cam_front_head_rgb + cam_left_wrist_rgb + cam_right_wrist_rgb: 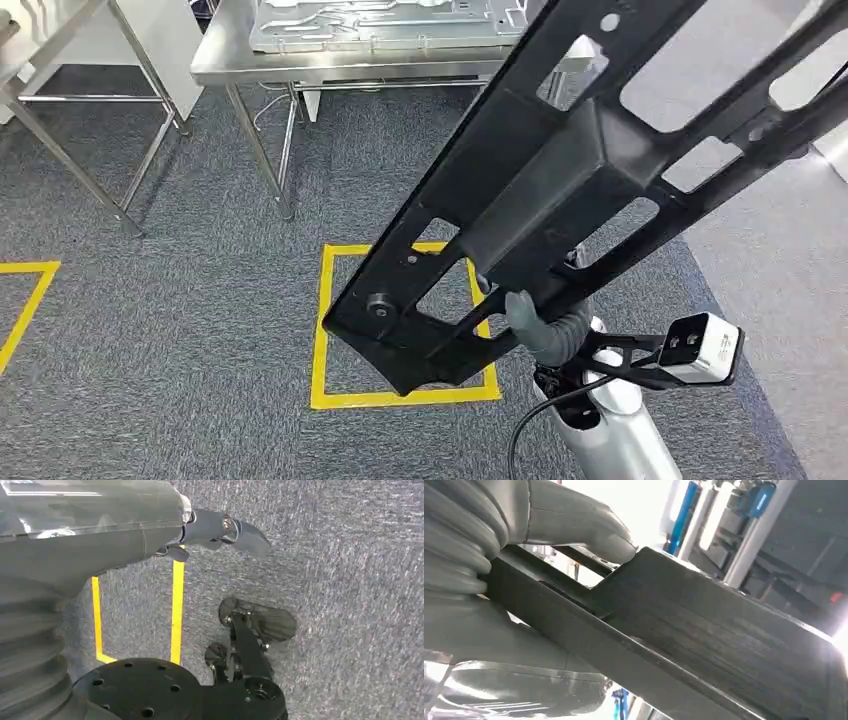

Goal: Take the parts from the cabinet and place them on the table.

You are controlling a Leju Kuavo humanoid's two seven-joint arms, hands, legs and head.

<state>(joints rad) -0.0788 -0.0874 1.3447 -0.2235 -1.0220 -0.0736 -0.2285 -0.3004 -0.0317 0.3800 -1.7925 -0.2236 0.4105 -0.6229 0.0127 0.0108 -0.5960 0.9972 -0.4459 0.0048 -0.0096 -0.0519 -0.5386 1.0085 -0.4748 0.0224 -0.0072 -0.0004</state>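
Above grey carpet, right robot hand grips black frame part.

Even indoor light from above, with glare and close-up blur at the wrists.

In the head view the grey carpet is evenly lit, and the steel worktop beyond it carries a soft sheen. The black frame is sharp. In the left wrist view the carpet is streaked with motion blur and the hand is glossy. In the right wrist view white glare burns out behind the thumb, and the background past the frame is out of focus.
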